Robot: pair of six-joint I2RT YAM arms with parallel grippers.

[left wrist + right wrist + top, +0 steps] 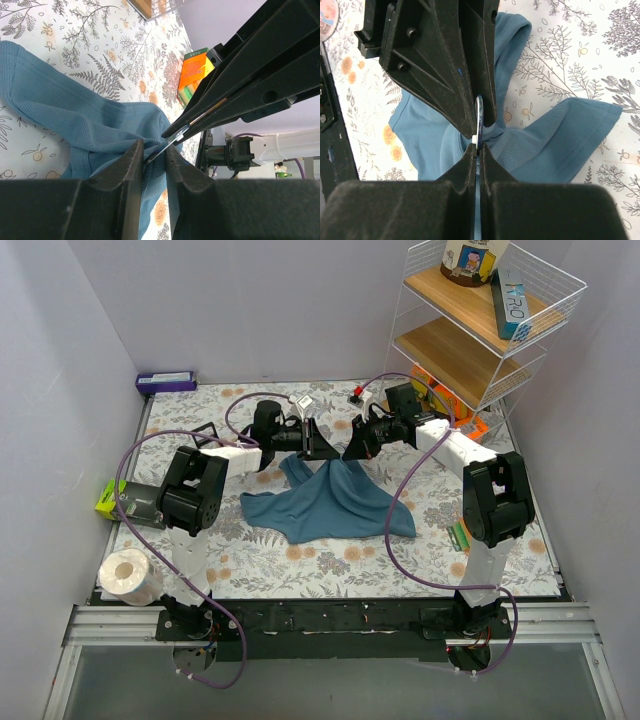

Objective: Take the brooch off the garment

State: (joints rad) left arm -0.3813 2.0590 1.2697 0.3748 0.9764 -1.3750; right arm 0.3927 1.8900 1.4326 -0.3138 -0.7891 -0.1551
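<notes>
Right gripper [477,150] clamped shut on rim of small, stiff brooch [479,116] | left gripper [155,155], barely parted, pinched limp shirt [560,145] at its tips | cloth likely to stretch.

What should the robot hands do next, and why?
Probably the right hand should ease away, because it seems to pinch the brooch while the left hand grips the lifted shirt beside it.
</notes>
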